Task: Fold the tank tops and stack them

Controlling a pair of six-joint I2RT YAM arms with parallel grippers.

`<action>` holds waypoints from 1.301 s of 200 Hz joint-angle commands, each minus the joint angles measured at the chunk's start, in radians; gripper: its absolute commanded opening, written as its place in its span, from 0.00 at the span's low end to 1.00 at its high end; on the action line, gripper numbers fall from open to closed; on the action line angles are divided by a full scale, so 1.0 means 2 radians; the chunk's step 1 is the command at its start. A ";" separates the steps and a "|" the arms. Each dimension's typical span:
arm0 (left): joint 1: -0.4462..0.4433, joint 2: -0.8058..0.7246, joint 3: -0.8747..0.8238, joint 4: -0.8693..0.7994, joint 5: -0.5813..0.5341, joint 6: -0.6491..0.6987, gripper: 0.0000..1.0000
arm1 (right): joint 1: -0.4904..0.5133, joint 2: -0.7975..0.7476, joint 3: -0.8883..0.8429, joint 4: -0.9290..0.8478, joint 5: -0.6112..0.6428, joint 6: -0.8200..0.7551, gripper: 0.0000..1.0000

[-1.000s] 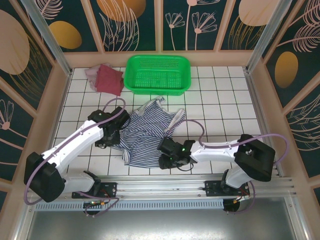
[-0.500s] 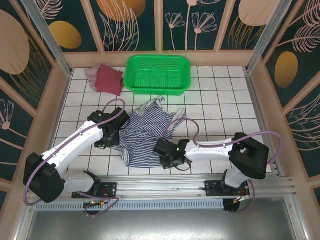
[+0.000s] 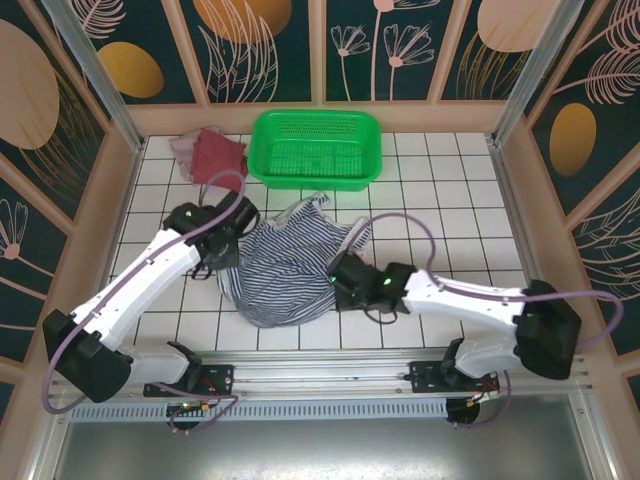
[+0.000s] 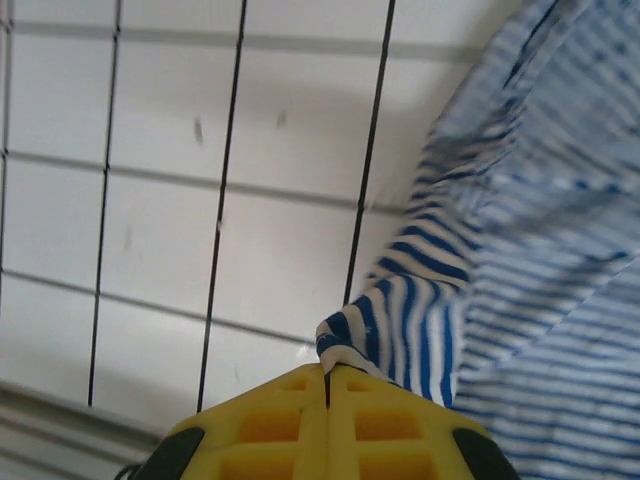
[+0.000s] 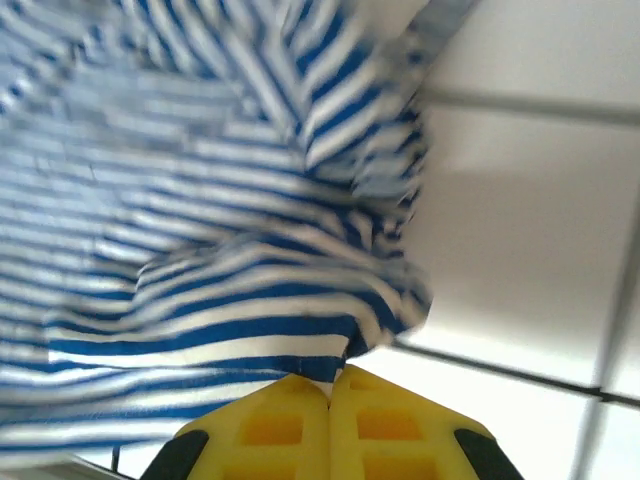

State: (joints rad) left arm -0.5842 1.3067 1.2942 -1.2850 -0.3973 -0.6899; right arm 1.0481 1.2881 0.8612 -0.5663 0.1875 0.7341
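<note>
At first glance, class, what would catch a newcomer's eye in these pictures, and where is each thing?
The navy-and-white striped tank top is bunched mid-table, its edges pinched by the left claw and the right claw. Behind it, a bright green basket sits at the far edge, with the maroon top lying partly on the pink top to its left.

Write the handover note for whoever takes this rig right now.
Left tool: shut, pinching an edge of the striped tank top.
Right tool: shut, pinching the opposite edge of the same top.
Things: the striped top is bunched mid-table between the arms. The maroon tank top lies over the pink tank top at the far left, beside the green basket.
Done: maroon and pink look folded and stacked.
Left: spread and fold the striped top, then put it on that stack.
</note>
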 commanded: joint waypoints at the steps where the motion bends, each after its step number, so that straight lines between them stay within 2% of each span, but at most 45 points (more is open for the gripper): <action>1: 0.004 0.012 0.087 -0.032 -0.054 0.021 0.00 | -0.054 -0.057 0.068 -0.052 0.071 -0.080 0.00; 24: 0.005 0.037 0.194 -0.033 -0.082 0.049 0.00 | -0.125 -0.076 0.152 -0.032 0.074 -0.190 0.00; 45: 0.007 0.081 0.339 -0.051 -0.137 0.087 0.00 | -0.172 -0.061 0.244 -0.001 0.071 -0.279 0.00; 73: 0.015 0.130 0.531 -0.050 -0.192 0.134 0.00 | -0.204 -0.016 0.366 0.042 0.049 -0.364 0.00; 93: 0.016 0.144 0.602 -0.047 -0.227 0.158 0.00 | -0.209 0.023 0.455 0.059 0.032 -0.408 0.00; 104: 0.016 0.131 0.596 -0.036 -0.248 0.169 0.00 | -0.209 0.044 0.499 0.063 0.023 -0.427 0.00; 129: 0.016 0.077 0.559 0.034 -0.357 0.211 0.00 | -0.209 0.077 0.562 0.077 0.004 -0.446 0.00; 141: 0.015 0.038 0.525 0.110 -0.379 0.242 0.00 | -0.209 0.090 0.577 0.092 -0.010 -0.447 0.00; 161: 0.016 -0.030 0.405 0.280 -0.396 0.332 0.00 | -0.210 0.122 0.600 0.118 -0.033 -0.450 0.00; 174: 0.015 -0.052 0.357 0.340 -0.404 0.371 0.00 | -0.210 0.153 0.626 0.126 -0.044 -0.458 0.00; 201: 0.021 -0.038 0.333 0.343 -0.419 0.371 0.00 | -0.215 0.219 0.680 0.148 -0.083 -0.449 0.00; 233: 0.102 0.028 0.420 0.250 -0.362 0.302 0.00 | -0.219 0.297 0.756 0.149 -0.119 -0.426 0.00; 260: 0.145 0.058 0.434 0.280 -0.339 0.326 0.00 | -0.221 0.368 0.843 0.153 -0.148 -0.403 0.00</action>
State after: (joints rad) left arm -0.3553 1.3930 2.1281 -0.7380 -1.1175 -0.0536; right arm 0.6151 1.9503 2.3981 -0.3195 -0.0319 -0.1242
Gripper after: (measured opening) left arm 0.059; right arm 0.052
